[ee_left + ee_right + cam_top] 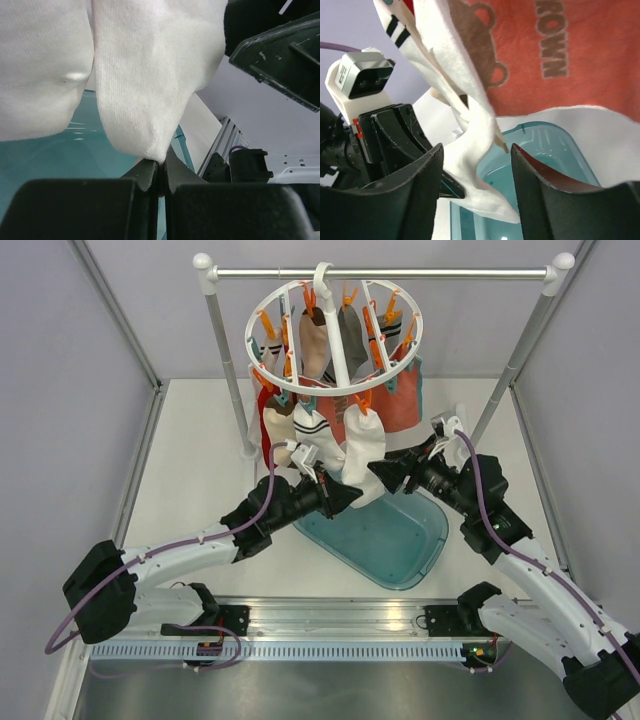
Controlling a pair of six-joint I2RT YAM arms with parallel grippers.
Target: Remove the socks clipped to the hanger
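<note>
Left gripper (160, 169): black fingers (145, 175) pressed shut with no gap; seems to nip the very toe tip of a plain white cloth sock (150, 75).

Plain white sock: hangs toe down from the hanger, top end held in an orange clip (364, 400); toe low over the tub, between the two grippers.

Right gripper (476, 150): black fingers (420, 180) well apart; white sock cloth loose in the gap, not squeezed; has hold of nothing.

Striped sock: white sock with dark stripes (312, 432), clipped just beside the plain white one.

Hanger: white round plastic ring with spokes and many orange and teal clips (333, 388); hooked on a metal rail with white posts (400, 273).

Socks up high: beige sock (320, 345) and grey sock (352, 335), hanging inside the ring; more cloth at the left side, too bunched to tell apart.

Big cloth: flat coral cloth with brown letters (580, 45), hanging behind the socks; not a sock.

Tub: see-through teal plastic tub (400, 540), on the table under the hanger; no sock to be seen in its bare part.

Done so far: looks like nothing; every sock in view clipped up.

Left to do: all the socks; the plain white one looks first in line.

Next step, a guess: right gripper up to the sock's clipped top end to close there, while the left keeps hold of the toe; grip looks tiny, so might slip.
</note>
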